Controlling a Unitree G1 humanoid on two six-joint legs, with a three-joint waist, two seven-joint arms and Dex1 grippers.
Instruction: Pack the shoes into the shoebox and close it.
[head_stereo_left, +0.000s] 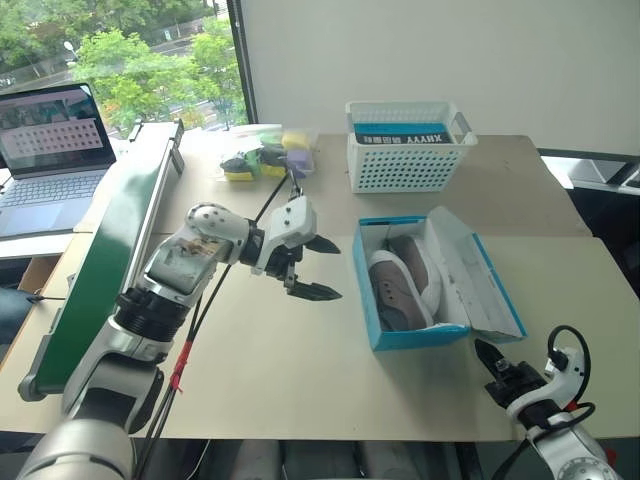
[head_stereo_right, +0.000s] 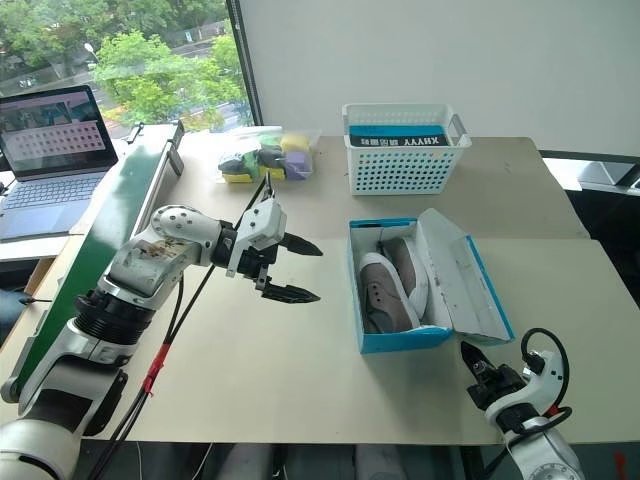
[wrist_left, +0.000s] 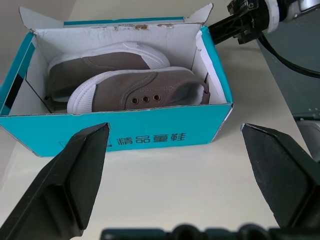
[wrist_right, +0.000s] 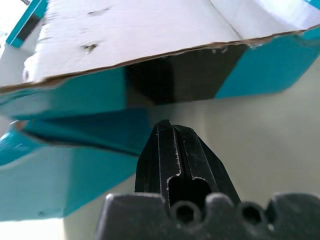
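Both shoes (head_stereo_left: 402, 283) are lying side by side inside the shoebox (head_stereo_left: 420, 338) on the table (head_stereo_left: 300, 370); packing looks done; the lid (head_stereo_left: 478, 280) is standing open, closing remaining. Left gripper (head_stereo_left: 318, 268), fingers spread and empty, is hovering beside the box; right gripper (head_stereo_left: 490, 358), fingers closed on nothing, is pointing under the lid's edge.

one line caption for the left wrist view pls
Open left gripper faces the blue shoebox, both shoes inside, lid open.
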